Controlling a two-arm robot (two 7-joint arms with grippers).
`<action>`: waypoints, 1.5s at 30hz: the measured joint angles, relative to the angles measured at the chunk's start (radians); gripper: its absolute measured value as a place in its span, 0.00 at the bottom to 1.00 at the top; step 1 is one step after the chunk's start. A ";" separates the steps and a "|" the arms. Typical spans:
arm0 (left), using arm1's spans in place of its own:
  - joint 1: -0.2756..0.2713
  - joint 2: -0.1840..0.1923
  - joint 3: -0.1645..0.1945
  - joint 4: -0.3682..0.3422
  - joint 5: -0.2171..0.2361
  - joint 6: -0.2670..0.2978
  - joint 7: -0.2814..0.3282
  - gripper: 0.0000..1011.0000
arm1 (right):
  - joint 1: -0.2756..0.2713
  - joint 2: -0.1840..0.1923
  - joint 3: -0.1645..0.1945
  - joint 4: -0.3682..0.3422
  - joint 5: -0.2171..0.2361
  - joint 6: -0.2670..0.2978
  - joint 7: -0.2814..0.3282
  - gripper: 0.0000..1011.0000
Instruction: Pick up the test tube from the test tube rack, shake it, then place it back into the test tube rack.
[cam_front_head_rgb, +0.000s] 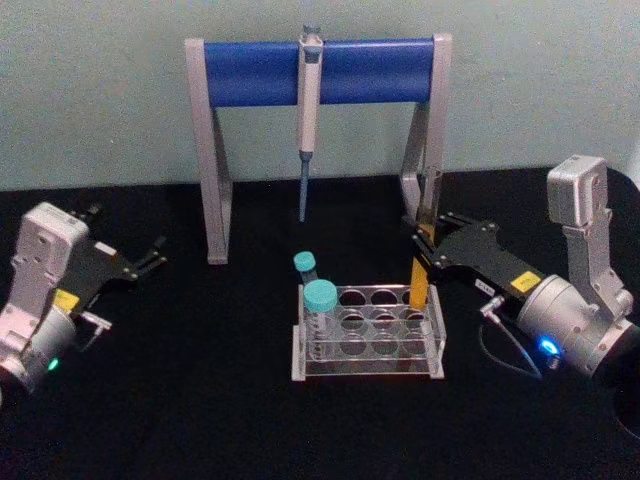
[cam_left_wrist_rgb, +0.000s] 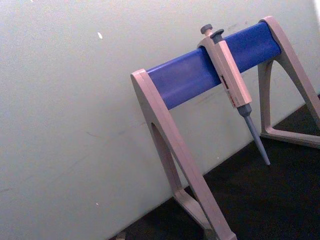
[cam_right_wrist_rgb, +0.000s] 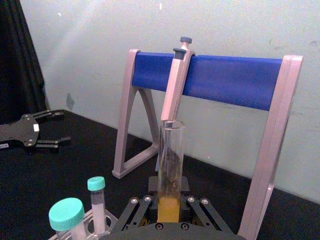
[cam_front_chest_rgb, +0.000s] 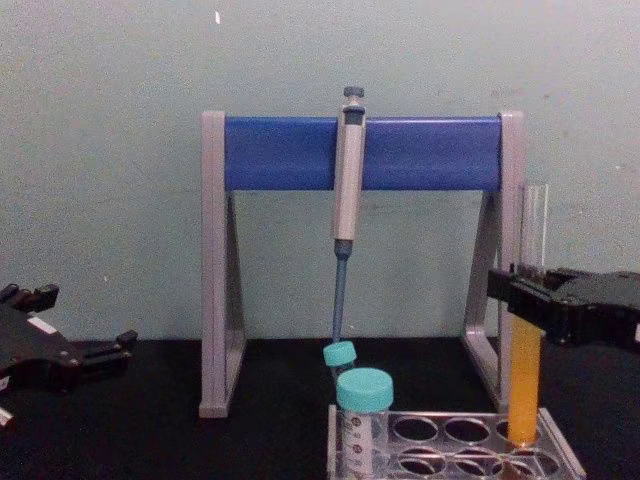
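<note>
L gripper (cam_front_head_rgb: 152, 255) is parked at the left edge, fingers spread, nothing held. The low translucent plastic test tube rack (cam_front_head_rgb: 368, 372) is set mid-table w/ two teal-capped tubes (cam_front_head_rgb: 320, 296) at its left end. At its far right corner the long clear glass test tube (cam_front_head_rgb: 417, 272), orange-yellow liquid inside, is held upright, clamped by the R gripper (cam_front_head_rgb: 426, 246), its bottom at or just in a hole. Grasp judged made; lift, shake & return prob. done, release left. Black table (cam_front_head_rgb: 200, 410), pale green wall (cam_front_head_rgb: 100, 90), grey-and-blue pipette stand (cam_front_head_rgb: 250, 65) behind

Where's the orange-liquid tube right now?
Head view, right side: the right gripper holds the test tube upright at the far right corner of the rack.
</note>
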 joint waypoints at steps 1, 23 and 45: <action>0.000 0.000 0.000 0.000 0.000 0.000 0.000 0.99 | 0.000 0.000 -0.001 0.001 0.000 0.000 0.000 0.22; 0.000 0.000 0.000 0.000 0.000 0.000 0.000 0.99 | -0.007 -0.008 -0.010 0.025 -0.017 0.008 -0.003 0.22; 0.000 0.000 0.000 0.000 0.000 0.000 0.000 0.99 | -0.017 -0.020 -0.019 0.047 -0.029 0.020 -0.009 0.22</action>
